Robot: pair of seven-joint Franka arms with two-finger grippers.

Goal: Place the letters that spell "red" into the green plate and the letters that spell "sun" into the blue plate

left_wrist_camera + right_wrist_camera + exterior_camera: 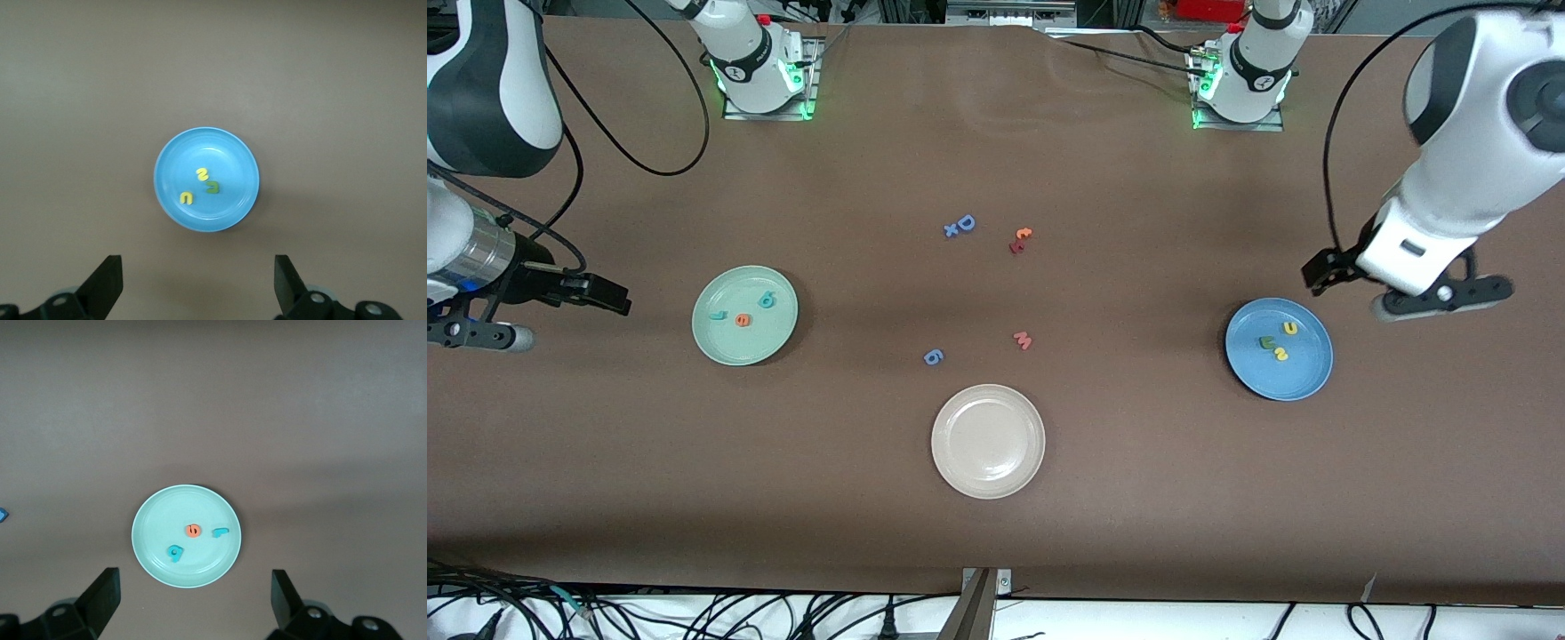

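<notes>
Three round plates sit on the brown bench: one pale mint-green plate (729,351), one mid-blue plate (1307,378) and one beige-white plate (988,442). Twelve small foam letters are in view. Three lie in the green plate, three in the blue plate, and six lie loose on the bench.

This looks like a robot lab. Two white robot arms are bolted to a big brown table (996,533), and green lights glow at their bases (763,84). Black cables (649,151) loop over the table, and more wires (694,613) lie tangled under its near edge.
</notes>
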